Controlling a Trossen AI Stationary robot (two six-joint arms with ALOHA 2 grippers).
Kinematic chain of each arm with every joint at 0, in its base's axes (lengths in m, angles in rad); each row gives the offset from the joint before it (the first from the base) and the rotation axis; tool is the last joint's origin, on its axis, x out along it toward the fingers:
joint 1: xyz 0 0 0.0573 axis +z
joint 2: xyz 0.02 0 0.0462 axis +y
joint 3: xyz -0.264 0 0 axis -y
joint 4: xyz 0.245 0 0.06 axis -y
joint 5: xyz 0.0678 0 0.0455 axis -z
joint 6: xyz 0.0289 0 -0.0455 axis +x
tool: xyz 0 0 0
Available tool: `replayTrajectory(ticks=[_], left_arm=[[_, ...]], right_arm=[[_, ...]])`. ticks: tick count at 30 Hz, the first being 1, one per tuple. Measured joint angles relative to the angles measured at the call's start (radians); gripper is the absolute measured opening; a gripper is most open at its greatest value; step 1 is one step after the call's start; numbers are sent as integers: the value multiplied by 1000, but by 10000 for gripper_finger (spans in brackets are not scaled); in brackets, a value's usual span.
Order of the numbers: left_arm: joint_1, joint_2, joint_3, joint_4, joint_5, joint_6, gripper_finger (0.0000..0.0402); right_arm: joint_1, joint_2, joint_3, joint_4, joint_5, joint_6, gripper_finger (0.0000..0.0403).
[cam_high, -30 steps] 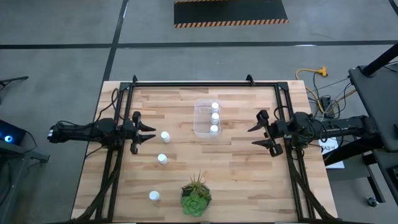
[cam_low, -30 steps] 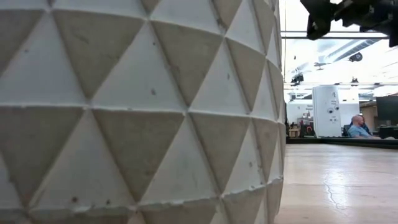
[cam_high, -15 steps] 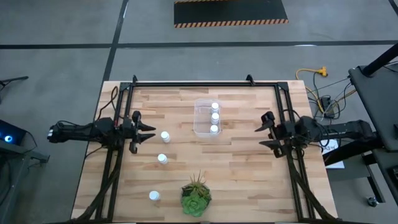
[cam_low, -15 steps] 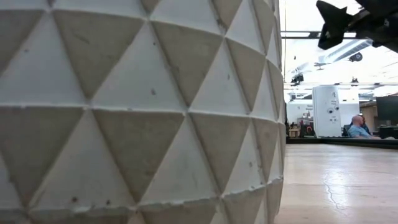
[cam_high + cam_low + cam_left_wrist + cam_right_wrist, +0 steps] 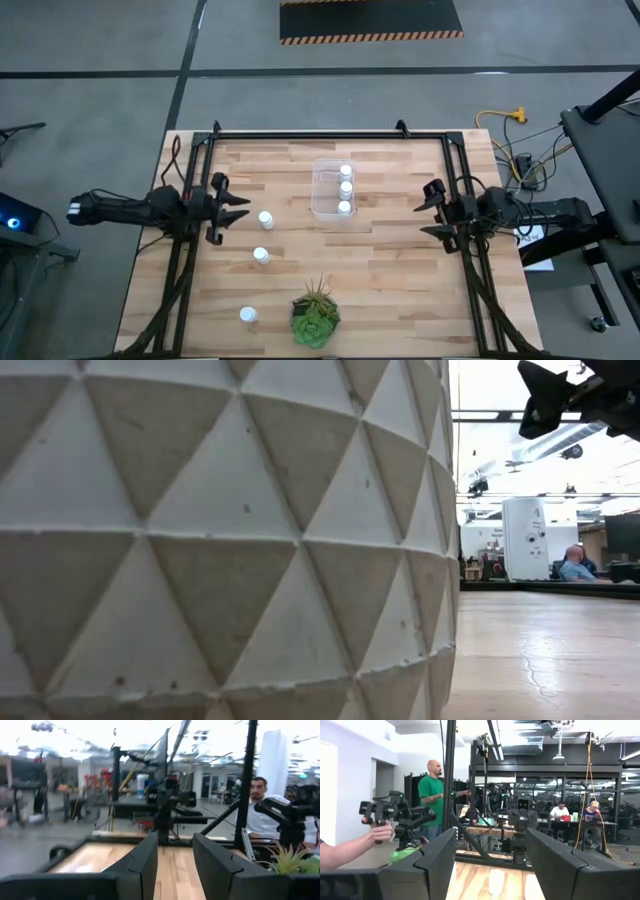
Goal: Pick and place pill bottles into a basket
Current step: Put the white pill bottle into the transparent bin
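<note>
High view shows basket [image 5: 331, 190] at table centre-rear, clear walls, w/ three pill bottles in it: one at rear [image 5: 346, 171], one mid [image 5: 346, 187], one at front [image 5: 344, 207], all upright, in a row along basket's right wall. Three more stand loose on table [image 5: 400, 270], all on left half: nearest bottle [image 5: 265, 217] sits just beside left gripper [image 5: 240, 209], next bottle [image 5: 260, 255] a bit further toward front, last bottle [image 5: 247, 314] near front edge beside plant [image 5: 316, 318]. Left gripper hangs at table's left edge, fingers pointing inward toward centre, empty; in high view its fingers look splayed, and left wrist view shows a gap between them, so judged part open, holding nothing. Right gripper [image 5: 432, 211] at right edge, jaws apart, nothing between them, well apart from every loose bottle. Key relation: all loose bottles lie on left arm's side, nearest one straight ahead of its fingertips & slightly toward front; basket is further inward beyond it. Bottles' long axes vertical, so side grasp seems apt. Judgement: left arm is clearly nearer; it'd need to open wider before reaching. Low view mostly blocked by plant pot [image 5: 220, 540].
</note>
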Motion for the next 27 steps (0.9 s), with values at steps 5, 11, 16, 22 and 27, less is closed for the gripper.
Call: replayTrajectory(ticks=[5,11,16,22,27], left_arm=[[-1,97,5,157,118,84,107],[-2,212,54,235,168,139,107],[-11,332,118,234,179,147,107],[-76,501,231,228,207,232,107],[-159,637,342,216,206,331,107]], right_arm=[[0,-1,0,-4,0,-7,226],[0,-1,0,-21,1,-24,226],[-2,-1,0,-108,3,-57,226],[-2,-1,0,-258,58,-61,226],[-2,-1,0,-339,123,-76,226]])
